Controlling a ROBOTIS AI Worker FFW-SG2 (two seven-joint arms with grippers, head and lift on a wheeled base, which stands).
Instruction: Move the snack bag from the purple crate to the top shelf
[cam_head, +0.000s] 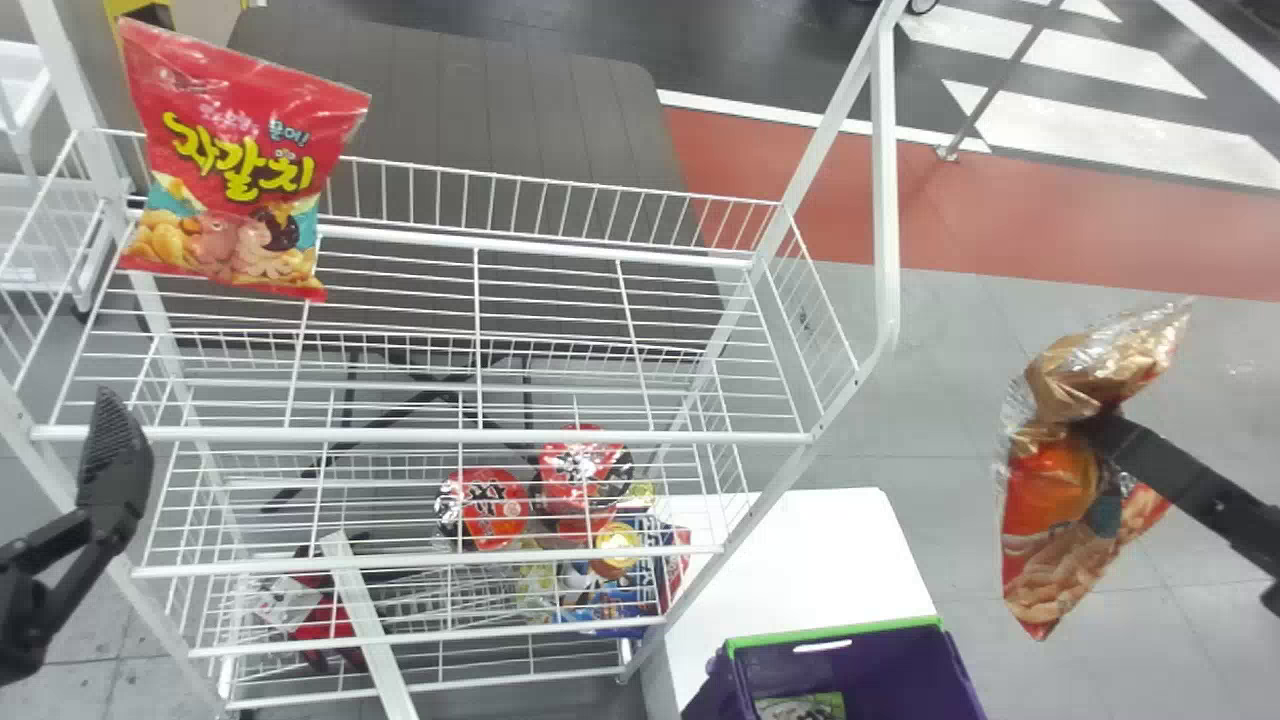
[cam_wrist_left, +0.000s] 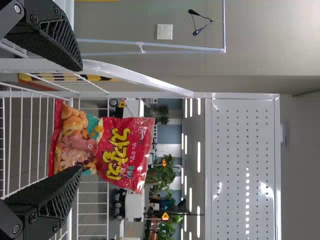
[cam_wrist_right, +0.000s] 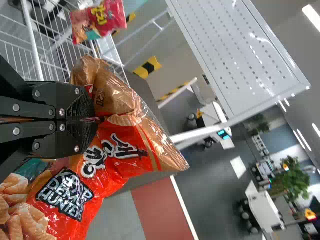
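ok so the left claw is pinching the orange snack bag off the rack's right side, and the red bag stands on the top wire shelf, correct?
Wrong claw: the right claw is pinching the orange snack bag, per the right wrist view. The rest holds: it's off the rack's right side, and the red bag stands on the top wire shelf.

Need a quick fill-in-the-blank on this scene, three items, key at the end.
The ____ gripper grips the orange snack bag. A red snack bag stands on the ____ shelf. The edging on the far side of the purple crate is ____.

Missing words: right; top; green.
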